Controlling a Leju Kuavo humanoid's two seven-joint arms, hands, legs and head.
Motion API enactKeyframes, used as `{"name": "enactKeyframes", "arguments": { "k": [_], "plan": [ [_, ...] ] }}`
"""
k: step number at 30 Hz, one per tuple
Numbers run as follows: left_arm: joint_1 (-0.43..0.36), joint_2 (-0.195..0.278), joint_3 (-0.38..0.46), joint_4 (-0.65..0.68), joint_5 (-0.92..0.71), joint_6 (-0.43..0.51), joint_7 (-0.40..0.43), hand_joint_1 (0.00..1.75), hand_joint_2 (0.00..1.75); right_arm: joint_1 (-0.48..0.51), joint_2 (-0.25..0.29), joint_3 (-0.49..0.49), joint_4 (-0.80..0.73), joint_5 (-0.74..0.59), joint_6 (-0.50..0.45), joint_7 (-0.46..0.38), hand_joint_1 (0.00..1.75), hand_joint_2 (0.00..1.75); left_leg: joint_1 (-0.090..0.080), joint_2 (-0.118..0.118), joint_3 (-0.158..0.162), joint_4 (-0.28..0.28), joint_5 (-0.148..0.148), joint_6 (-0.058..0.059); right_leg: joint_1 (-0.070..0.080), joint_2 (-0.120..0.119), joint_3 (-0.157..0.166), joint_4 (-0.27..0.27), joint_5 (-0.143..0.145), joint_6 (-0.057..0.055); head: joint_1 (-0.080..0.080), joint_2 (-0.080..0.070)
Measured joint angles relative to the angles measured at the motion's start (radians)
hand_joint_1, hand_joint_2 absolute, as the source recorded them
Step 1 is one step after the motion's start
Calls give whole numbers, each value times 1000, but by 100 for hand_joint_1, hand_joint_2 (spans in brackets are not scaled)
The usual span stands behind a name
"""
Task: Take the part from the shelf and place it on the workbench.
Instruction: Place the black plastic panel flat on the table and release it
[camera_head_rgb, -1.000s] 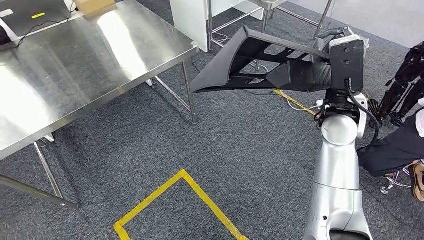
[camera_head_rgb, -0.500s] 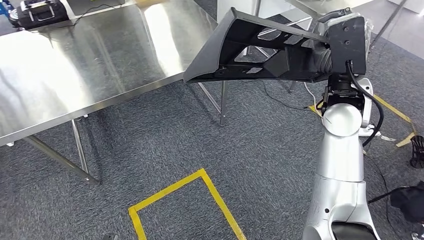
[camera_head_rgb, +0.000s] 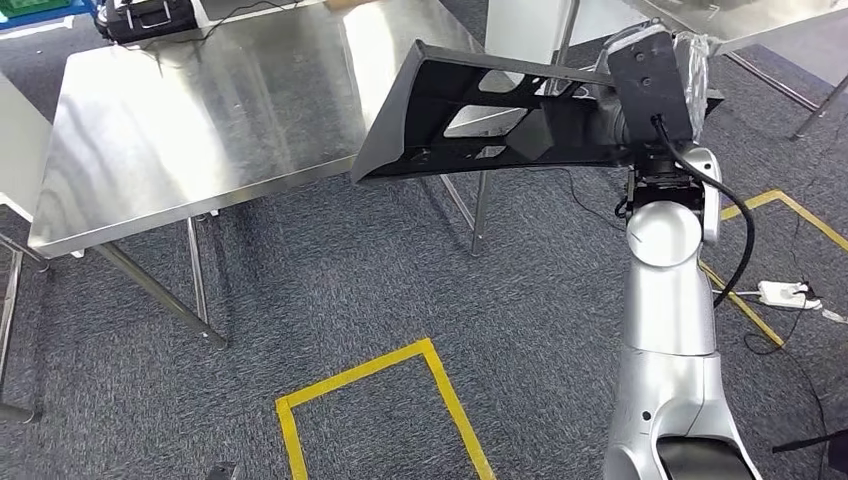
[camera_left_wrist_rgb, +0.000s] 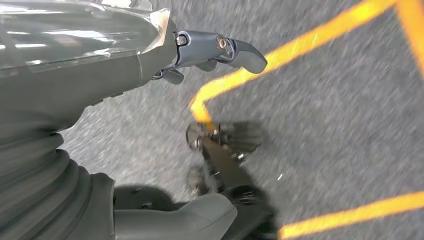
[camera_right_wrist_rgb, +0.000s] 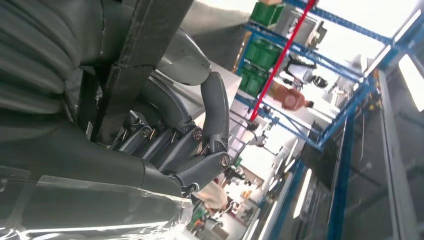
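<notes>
The part (camera_head_rgb: 400, 140) is a large black angular plastic frame with cut-outs. My right hand (camera_right_wrist_rgb: 190, 135) grips it by a black bar (camera_right_wrist_rgb: 145, 55), fingers curled round the bar. In the head view my raised right arm (camera_head_rgb: 665, 260) holds the part in the air, and its wide end overlaps the near right corner of the steel workbench (camera_head_rgb: 200, 130). How high it is above the top I cannot tell. My left hand (camera_left_wrist_rgb: 165, 55) hangs over the grey carpet with its fingers apart and nothing in them.
Yellow tape (camera_head_rgb: 440, 400) marks a box on the carpet in front of me. The bench's legs (camera_head_rgb: 480, 210) stand under the part. A black case (camera_head_rgb: 150, 15) sits at the bench's far end. A second steel table (camera_head_rgb: 760, 20) stands far right, and a power strip (camera_head_rgb: 780, 293) lies beside my arm.
The camera has turned, so the workbench now lies more central and squarer in view. The part stays in my right hand and now overlaps the bench's corner instead of hanging beside it.
</notes>
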Motion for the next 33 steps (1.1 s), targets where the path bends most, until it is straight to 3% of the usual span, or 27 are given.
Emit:
{"name": "enactKeyframes", "arguments": {
  "k": [2,3,5,7,9,11,12,13,14,16,18,20,22,24,26,27,28,29,31,33],
  "plan": [
    [-5,0,-1,-2,-9,24,-22,0,175,0,-4,2,5,10,0,2,175,175,-11,29,43,-86,24,11,7,-19,6,-2,-7,9,1,0],
    [-7,0,-1,-3,-11,31,-27,0,175,1,-6,3,8,13,0,3,175,175,-16,29,46,-94,20,15,9,-28,9,-4,-10,13,1,0],
    [-7,0,-1,-4,-14,37,-32,0,175,4,-8,4,13,17,0,4,175,175,-14,4,49,-102,22,26,12,-43,15,-9,-15,24,1,0],
    [-6,-3,-1,-5,-14,39,-34,0,175,5,-10,4,16,19,1,4,175,175,-8,-19,62,-118,27,39,13,-12,6,23,-36,27,4,0],
    [-10,-6,-1,-6,-14,39,-36,0,175,7,-18,4,19,19,1,3,175,175,-4,-43,70,-124,30,49,10,44,-49,137,-84,21,9,0],
    [-13,-7,-1,-7,-14,38,-36,0,175,14,-25,4,24,19,1,4,175,175,-4,-73,71,-124,28,52,10,66,-122,261,-121,20,12,0],
    [-13,-8,-1,-7,-14,38,-36,0,175,17,-28,4,26,19,1,4,175,175,-4,-89,71,-123,28,52,11,69,-140,279,-117,25,12,0],
    [-12,-8,-1,-7,-15,38,-36,0,175,19,-29,4,27,19,0,4,175,175,-4,-106,71,-122,27,51,10,71,-138,255,-95,33,13,0],
    [-12,-9,-1,-7,-15,38,-36,0,175,19,-30,4,28,19,0,4,175,175,-4,-121,72,-120,26,49,8,78,-119,195,-61,42,13,0],
    [-12,-9,-1,-7,-15,38,-36,0,175,18,-32,4,29,19,0,4,175,175,-5,-149,68,-113,21,41,0,117,-67,56,8,52,15,0],
    [-11,-9,-1,-7,-15,39,-37,0,175,20,-33,6,32,22,1,4,175,175,-6,-169,61,-106,17,32,-3,138,-43,-2,33,44,15,0],
    [-6,-8,-1,-7,-18,41,-41,0,175,20,-33,7,35,29,2,5,175,175,-3,-183,55,-106,17,21,-2,117,-39,-4,35,29,16,0],
    [-2,-7,-1,-7,-23,49,-49,0,175,16,-32,9,37,36,2,5,175,175,-3,-140,39,-79,1,8,-5,99,-31,-9,35,15,12,0],
    [-4,-8,-2,-7,-28,63,-65,0,175,13,-34,10,42,38,3,4,175,175,-2,-68,-9,17,-46,-5,-3,82,-23,-11,31,2,5,0],
    [-7,-8,-2,-7,-32,77,-82,0,175,12,-38,9,50,34,4,1,175,175,6,-41,-73,140,-91,-13,-1,66,-17,-11,26,-6,3,0],
    [-7,-8,-2,-7,-34,81,-89,0,175,12,-40,9,55,30,5,-1,175,175,9,-38,-92,169,-93,-16,0,59,-15,-11,24,-7,2,0],
    [-8,-7,-2,-7,-35,84,-93,0,175,13,-40,9,58,26,6,-4,175,175,11,-37,-89,157,-76,-17,-1,54,-12,-11,22,-6,2,0],
    [-9,-7,-2,-7,-35,86,-96,0,175,12,-41,9,61,22,7,-6,175,175,12,-35,-64,105,-43,-16,-1,50,-9,-11,19,-5,2,0],
    [-13,-6,-2,-7,-36,86,-100,0,175,9,-42,9,63,18,8,-10,175,175,10,-26,11,-33,13,-8,1,44,-2,-11,13,3,1,0],
    [-21,-6,-3,-8,-38,83,-103,0,175,3,-44,9,64,16,9,-11,175,175,3,-22,50,-98,23,1,6,40,-1,-11,8,12,1,0]
  ]
}}
